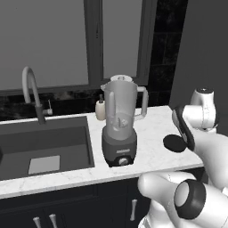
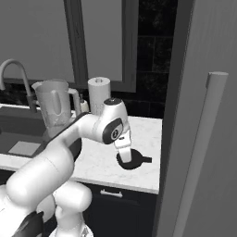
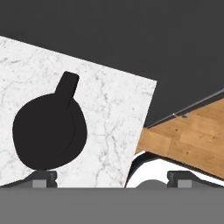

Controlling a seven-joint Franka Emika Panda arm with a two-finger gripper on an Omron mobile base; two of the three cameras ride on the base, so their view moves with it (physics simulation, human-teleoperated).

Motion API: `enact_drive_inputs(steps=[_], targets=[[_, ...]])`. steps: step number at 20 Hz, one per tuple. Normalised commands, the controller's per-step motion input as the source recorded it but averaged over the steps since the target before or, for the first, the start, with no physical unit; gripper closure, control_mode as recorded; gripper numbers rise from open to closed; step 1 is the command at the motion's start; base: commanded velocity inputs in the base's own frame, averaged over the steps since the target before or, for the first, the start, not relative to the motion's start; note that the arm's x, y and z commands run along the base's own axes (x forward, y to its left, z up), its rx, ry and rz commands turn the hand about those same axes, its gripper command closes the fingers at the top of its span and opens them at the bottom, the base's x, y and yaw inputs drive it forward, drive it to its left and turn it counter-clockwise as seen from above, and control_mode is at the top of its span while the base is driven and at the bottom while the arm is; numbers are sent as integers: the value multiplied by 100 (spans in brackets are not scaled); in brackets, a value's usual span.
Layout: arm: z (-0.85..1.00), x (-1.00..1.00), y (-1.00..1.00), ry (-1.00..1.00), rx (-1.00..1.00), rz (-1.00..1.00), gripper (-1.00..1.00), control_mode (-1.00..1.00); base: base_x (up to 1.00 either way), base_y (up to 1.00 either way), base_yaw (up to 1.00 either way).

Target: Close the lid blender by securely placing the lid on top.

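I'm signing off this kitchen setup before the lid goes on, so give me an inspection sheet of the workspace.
Surface: white marble counter with a dark sink set in at left.
Job's things: lid lies flat on the counter, right of the blender; jar mouth uncovered.
Clutter: soap bottle behind the blender; paper towel roll by the window.
Hand: hand open, above the lid, holding nothing.
Cables: nothing seen.
Surroundings: faucet, window, dark tall panel at right, wood floor.

Base cams behind arm, L & R, share counter point(image 1: 151, 129); hand cam close above lid point(image 3: 48, 131).
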Motion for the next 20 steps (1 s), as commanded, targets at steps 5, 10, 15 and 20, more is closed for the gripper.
enact_drive_inputs(steps=[5,10,15,20], targets=[[-15,17,-16,2,0,-1,-100,-100,0,0,0],[-4,28,-29,0,0,-1,-100,-100,0,0,0],[-17,34,-12,0,0,-1,-100,-100,0,0,0],[-22,25,0,0,0,0,-100,-100,0,0,0]])
